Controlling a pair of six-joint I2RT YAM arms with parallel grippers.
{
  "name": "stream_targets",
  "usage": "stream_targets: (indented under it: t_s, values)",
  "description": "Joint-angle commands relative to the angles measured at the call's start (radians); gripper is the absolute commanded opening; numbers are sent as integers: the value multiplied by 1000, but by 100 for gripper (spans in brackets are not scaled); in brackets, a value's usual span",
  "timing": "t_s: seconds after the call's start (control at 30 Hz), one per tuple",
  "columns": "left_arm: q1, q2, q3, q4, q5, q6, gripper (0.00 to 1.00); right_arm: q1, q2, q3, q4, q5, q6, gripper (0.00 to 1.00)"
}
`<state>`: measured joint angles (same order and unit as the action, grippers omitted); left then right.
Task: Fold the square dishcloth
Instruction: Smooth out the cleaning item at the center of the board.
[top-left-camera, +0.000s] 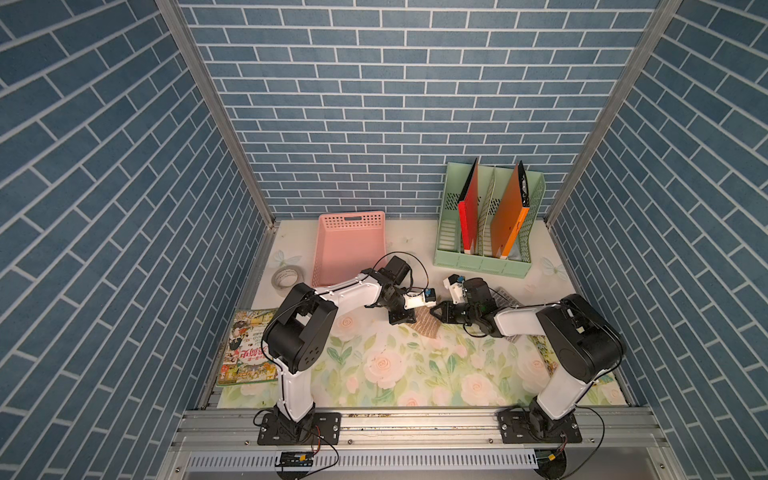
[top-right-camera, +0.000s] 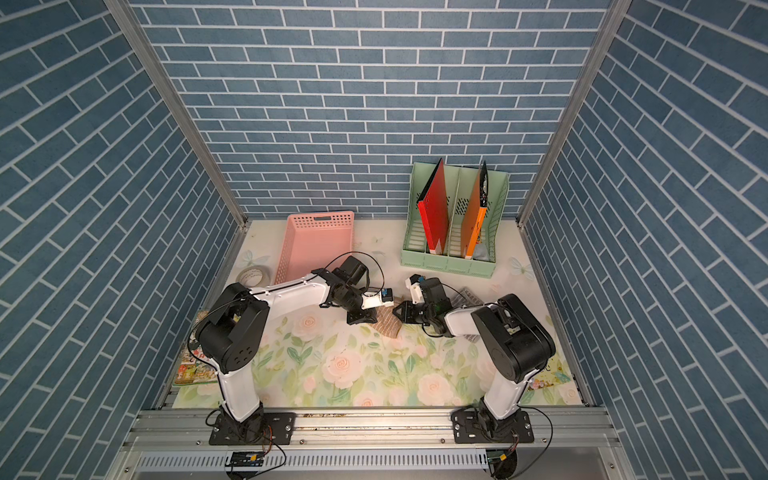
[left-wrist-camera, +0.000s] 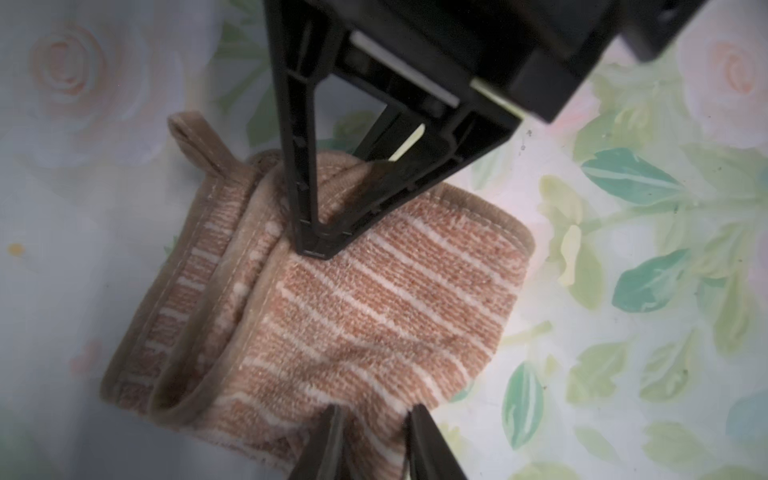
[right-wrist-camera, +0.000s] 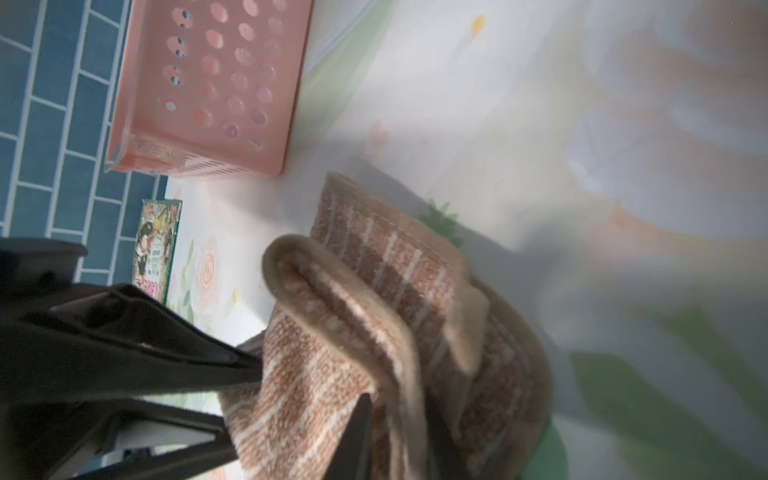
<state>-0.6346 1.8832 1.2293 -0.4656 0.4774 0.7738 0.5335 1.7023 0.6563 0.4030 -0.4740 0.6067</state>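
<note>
The square dishcloth (top-left-camera: 426, 328), brown with pale stripes and a beige hem, lies folded and bunched on the flowered table mat, mid-table in both top views (top-right-camera: 388, 325). My left gripper (top-left-camera: 402, 318) comes at it from the left. In the left wrist view a ridge of the dishcloth (left-wrist-camera: 374, 316) is pinched in my left gripper (left-wrist-camera: 374, 415). My right gripper (top-left-camera: 437, 312) meets the cloth from the right. In the right wrist view my right gripper (right-wrist-camera: 397, 419) has its jaws parted around a raised fold of the dishcloth's (right-wrist-camera: 332, 332) hem. Its hanging loop (left-wrist-camera: 195, 141) sticks out flat.
A pink basket (top-left-camera: 349, 245) stands behind the left arm. At the back right, a green file rack (top-left-camera: 449, 249) holds red and orange folders. A tape roll (top-left-camera: 286, 277) and a comic book (top-left-camera: 249, 349) lie at the left. A grey thing with pale lines lies behind the right arm.
</note>
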Motion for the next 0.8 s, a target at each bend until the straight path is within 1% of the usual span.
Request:
stream_targets:
  t_s: [0.0, 0.03, 0.1, 0.23, 0.3, 0.33, 0.4, 0.47, 0.5, 0.53, 0.6, 0.77]
  values:
    - [0, 27, -10, 24, -45, -10, 32, -29, -85, 33, -101, 49, -13, 37]
    - [-1, 31, -12, 24, -51, -14, 32, -36, -107, 36, -116, 57, -14, 41]
    - [0, 33, -19, 24, -50, -22, 32, -45, -140, 40, -143, 68, -17, 46]
    - [0, 19, -33, 34, -37, -31, 32, -50, -212, -1, -149, 99, 3, 47]
    - [0, 15, -31, 30, -28, -33, 32, -48, -242, -63, -73, 64, 53, 45]
    - [0, 15, -28, 23, -21, -33, 32, -42, -251, -91, -27, 43, 81, 43]
    - [1, 10, -27, 13, -9, -28, 33, -17, -253, -129, 43, 20, 118, 35]
    - [0, 7, -25, 10, -5, -29, 33, 10, -234, -140, 76, 13, 137, 20]
    - [0, 7, -25, 9, -5, -30, 33, 22, -219, -140, 94, 11, 143, 16]
    - [0, 6, -24, 8, -5, -32, 33, 30, -203, -135, 103, 9, 148, 13]
    - [1, 5, -23, 10, -11, -34, 33, 36, -162, -127, 133, -14, 159, 10]
    - [3, -6, -19, 10, -19, -37, 33, 36, -54, -91, 205, -68, 181, 9]
